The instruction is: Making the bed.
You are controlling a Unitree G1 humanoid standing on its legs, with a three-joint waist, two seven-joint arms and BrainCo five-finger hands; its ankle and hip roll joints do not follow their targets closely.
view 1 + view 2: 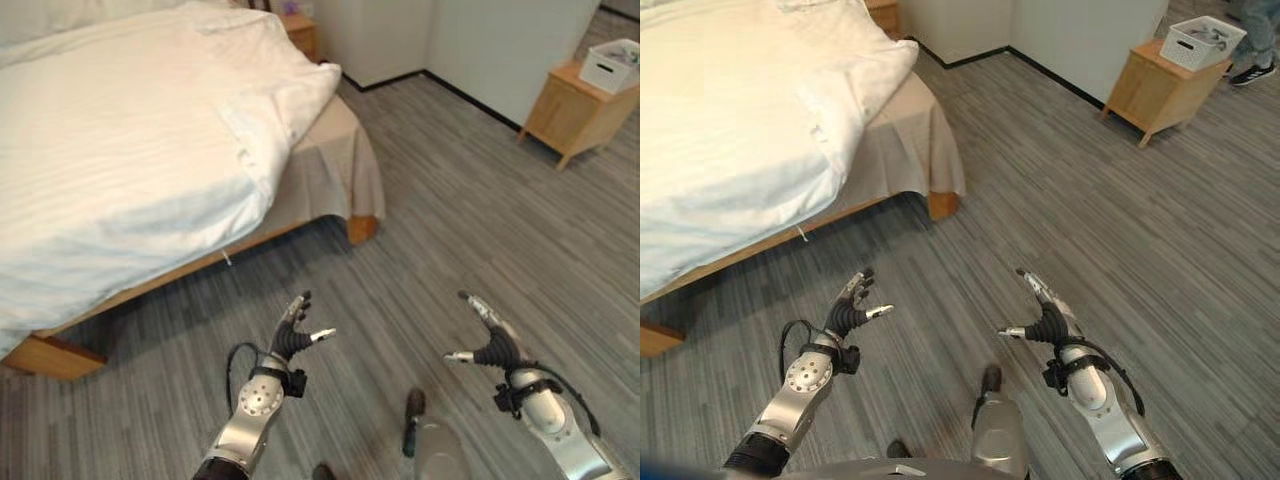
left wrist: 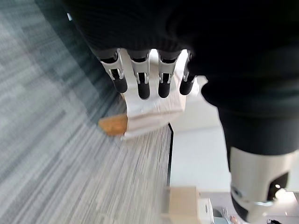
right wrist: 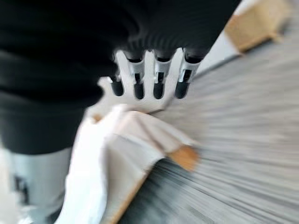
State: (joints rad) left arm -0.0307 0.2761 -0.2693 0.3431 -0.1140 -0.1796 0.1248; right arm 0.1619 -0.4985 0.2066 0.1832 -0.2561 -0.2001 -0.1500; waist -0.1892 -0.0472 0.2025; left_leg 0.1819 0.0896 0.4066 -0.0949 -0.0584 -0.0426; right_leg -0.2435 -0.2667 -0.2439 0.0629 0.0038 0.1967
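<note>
Both my hands hang over the grey plank floor (image 1: 450,230), well short of the bed: left hand (image 1: 293,338) and right hand (image 1: 490,340) each spread wide, fingers straight, holding nothing. The bed (image 1: 60,355) lies ahead to my left, white duvet (image 1: 130,150) rumpled over it, beige sheet (image 1: 335,165) draping the near corner. A wooden nightstand (image 1: 575,115) with a white basket (image 1: 612,65) stands far right.

White duvet (image 1: 130,150) rumpled, perhaps askew, on bed (image 1: 340,160)

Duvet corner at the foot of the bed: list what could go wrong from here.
1. The duvet lies bunched, its corner folded back off the beige sheet; a one-sided pull may skew it further.
2. Both open hands, left hand and right hand, are above the floor, short of the bed, so the reach may fall short.
</note>
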